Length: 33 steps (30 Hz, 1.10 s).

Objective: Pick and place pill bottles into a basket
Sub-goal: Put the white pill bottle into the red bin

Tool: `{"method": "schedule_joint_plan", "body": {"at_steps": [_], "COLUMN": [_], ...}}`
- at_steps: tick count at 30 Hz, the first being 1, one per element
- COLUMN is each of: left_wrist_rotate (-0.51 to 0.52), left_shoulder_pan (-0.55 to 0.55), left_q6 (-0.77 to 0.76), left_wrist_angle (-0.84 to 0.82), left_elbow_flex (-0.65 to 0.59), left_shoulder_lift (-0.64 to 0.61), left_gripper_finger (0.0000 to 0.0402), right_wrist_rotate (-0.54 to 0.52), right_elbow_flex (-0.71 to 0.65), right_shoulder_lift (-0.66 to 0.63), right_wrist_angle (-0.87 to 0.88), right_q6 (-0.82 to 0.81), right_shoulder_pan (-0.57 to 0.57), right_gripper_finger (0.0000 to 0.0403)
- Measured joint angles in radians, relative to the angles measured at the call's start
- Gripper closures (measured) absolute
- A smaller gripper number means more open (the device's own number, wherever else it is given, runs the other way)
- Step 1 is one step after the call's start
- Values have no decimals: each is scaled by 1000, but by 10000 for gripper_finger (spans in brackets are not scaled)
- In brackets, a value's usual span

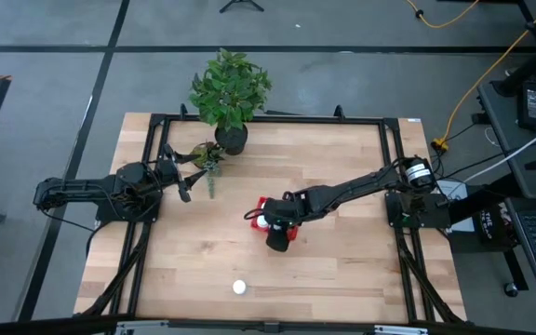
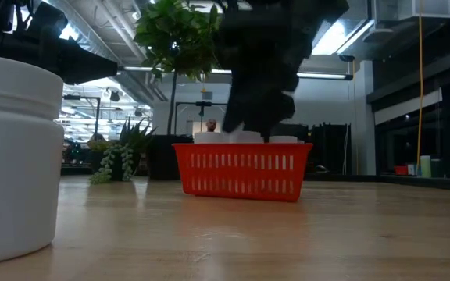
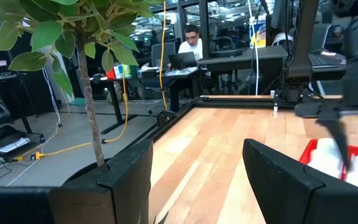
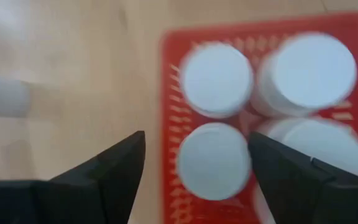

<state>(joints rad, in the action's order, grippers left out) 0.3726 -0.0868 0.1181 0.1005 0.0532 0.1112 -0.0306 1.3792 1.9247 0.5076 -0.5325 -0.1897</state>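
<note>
most bottles in the basket, at least one left on the table

at the left, the left gripper (image 1: pixel 196 177) waits near the plant pot (image 1: pixel 232 140) at the table's far edge, its fingers spread apart with nothing between them. it takes no part for now.

in the middle, one pill bottle (image 1: pixel 239 287) stands alone on the wood near the front edge, well apart from the basket (image 1: pixel 261 204). it is not yet collected.

further right, the right gripper (image 4: pixel 194 163) hangs directly over the red basket, jaws wide and empty. the right wrist view shows four white caps (image 4: pixel 217 79) packed close together inside; more may be hidden under the arm.

by my reading, the job is largely done: several bottles are in, and at least the lone one out front remains.
</note>
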Motion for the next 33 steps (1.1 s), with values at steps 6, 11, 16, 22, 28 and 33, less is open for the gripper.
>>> {"method": "schedule_joint_plan", "body": {"at_steps": [6,11,16,22,28,33], "left_wrist_rotate": [0,0,0,0,0,0], "left_shoulder_pan": [0,0,0,0,0,0], "left_q6": [0,0,0,0,0,0], "left_wrist_angle": [0,0,0,0,0,0], "left_elbow_flex": [0,0,0,0,0,0], "left_shoulder_lift": [0,0,0,0,0,0], "left_gripper_finger": [155,157,156,156,157,155], "right_wrist_rotate": [1,-32,-157,-134,-72,-72], "right_elbow_flex": [120,269,421,519,515,518], "right_shoulder_lift": [-5,-6,-6,-9,25,107], "right_wrist_angle": [95,213,309,258,147,33], "right_q6": [15,41,112,181,282,312], "right_shoulder_pan": [-36,-85,-162,-231,-296,-313], "right_gripper_finger": [134,140,140,140,132,94]}}
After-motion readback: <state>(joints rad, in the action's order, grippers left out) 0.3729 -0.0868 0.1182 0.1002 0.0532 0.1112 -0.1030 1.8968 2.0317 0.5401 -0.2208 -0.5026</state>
